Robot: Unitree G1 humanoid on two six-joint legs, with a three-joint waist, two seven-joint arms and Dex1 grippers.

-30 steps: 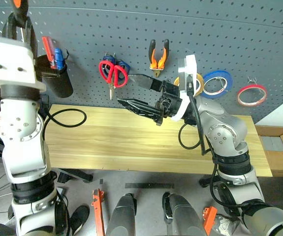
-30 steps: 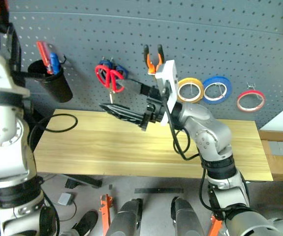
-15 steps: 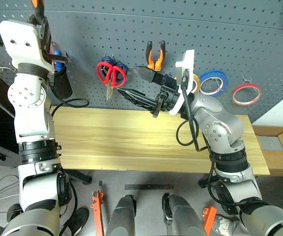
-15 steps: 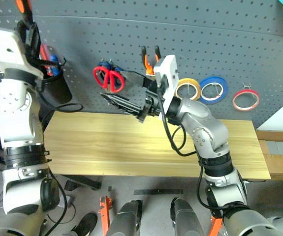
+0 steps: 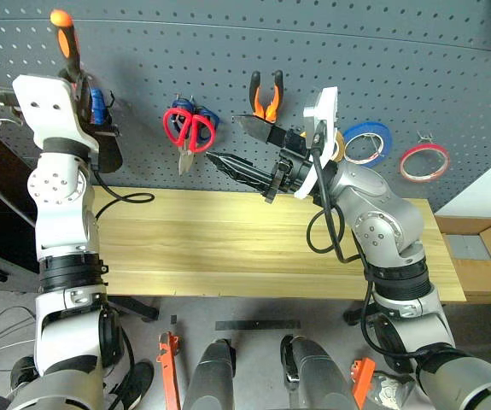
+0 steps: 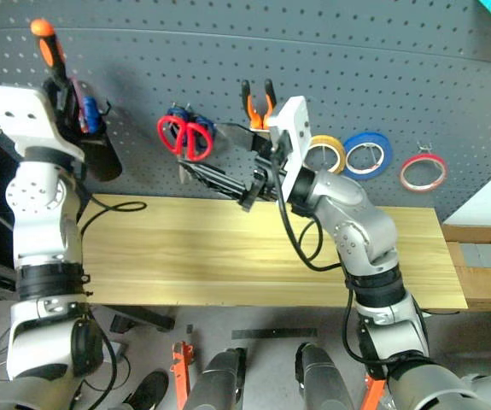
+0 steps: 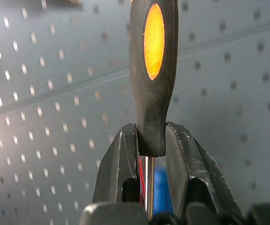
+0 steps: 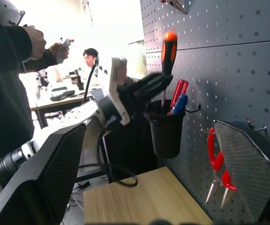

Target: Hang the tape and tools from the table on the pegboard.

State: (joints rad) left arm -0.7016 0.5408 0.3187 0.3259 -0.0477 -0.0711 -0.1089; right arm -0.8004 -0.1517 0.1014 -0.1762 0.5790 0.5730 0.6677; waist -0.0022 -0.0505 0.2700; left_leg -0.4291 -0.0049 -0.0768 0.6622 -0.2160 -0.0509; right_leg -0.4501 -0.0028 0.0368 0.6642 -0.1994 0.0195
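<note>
The left gripper [image 7: 151, 140] is raised at far left, its fingers clamped together. The right gripper [image 5: 241, 145] points left, its fingers spread wide.

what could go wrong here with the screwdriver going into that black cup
The left gripper pinches the screwdriver only at the bottom end of its handle, so it could tilt or slip as it lowers. The black cup already holds a red and a blue handle, so the shaft may catch on them. The cup hangs on the pegboard and a push might unseat it.
</note>
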